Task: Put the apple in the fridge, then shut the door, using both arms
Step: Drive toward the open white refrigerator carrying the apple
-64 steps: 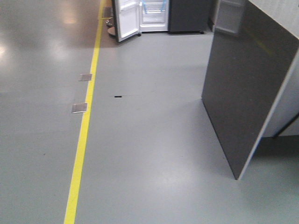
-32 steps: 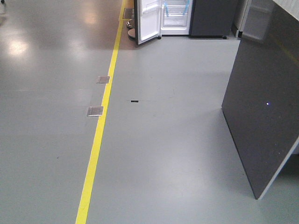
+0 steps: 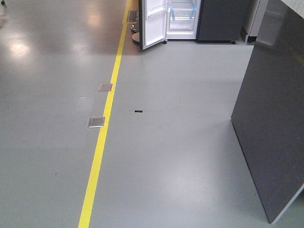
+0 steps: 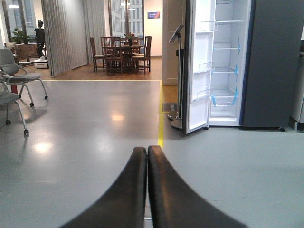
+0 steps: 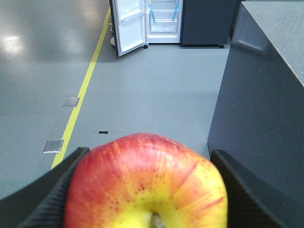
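Red streaked with yellow, the apple [image 5: 145, 185] sits clamped in the right gripper [image 5: 149, 154], left of the counter's [image 5: 256, 109] dark side edge. The left gripper [image 4: 147, 156] is pressed together on nothing. Beyond the counter's far corner the fridge [image 3: 183, 19] stands with its door [image 3: 154, 23] swung wide. Since half a second ago, the counter's bottom corner has slid lower and rightward in the front view.

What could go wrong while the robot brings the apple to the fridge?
The apple is pinched only at its sides by the right end effector, and the fridge is far across the floor, so a jolt might drop it. The dark cabinet stands close on the right; the robot could clip it. The open door juts out and might get bumped.
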Robot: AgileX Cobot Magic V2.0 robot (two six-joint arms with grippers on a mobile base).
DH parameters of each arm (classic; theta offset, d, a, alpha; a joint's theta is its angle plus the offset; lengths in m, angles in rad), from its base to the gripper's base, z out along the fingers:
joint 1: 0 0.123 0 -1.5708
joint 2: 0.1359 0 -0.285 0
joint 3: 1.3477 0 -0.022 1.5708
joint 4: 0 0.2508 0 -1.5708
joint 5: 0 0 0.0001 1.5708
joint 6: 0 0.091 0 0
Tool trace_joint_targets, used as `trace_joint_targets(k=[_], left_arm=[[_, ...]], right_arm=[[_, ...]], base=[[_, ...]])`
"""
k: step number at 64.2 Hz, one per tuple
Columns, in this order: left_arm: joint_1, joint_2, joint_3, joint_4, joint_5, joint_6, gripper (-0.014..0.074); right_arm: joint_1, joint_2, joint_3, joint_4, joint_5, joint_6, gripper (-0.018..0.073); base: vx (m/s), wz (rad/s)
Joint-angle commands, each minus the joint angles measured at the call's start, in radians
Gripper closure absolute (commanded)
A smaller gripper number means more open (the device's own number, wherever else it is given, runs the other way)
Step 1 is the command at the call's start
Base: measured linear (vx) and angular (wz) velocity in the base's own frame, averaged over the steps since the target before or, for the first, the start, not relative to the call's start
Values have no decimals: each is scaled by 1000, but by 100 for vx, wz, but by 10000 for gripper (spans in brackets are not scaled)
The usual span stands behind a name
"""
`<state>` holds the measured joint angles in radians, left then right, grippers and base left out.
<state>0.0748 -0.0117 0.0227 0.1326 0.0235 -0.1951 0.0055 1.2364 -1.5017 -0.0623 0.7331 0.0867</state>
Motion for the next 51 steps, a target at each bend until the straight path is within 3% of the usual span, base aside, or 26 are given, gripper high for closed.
trace_joint_targets(k=[1, 51], left_arm=[[-5, -6, 28, 0, -75, 0, 602], [-5, -6, 28, 0, -75, 0, 602]], right_arm=[[-4, -26, -32, -13, -82, -2, 568], [-4, -26, -32, -13, -82, -2, 568]], base=[[26, -1], [27, 4]])
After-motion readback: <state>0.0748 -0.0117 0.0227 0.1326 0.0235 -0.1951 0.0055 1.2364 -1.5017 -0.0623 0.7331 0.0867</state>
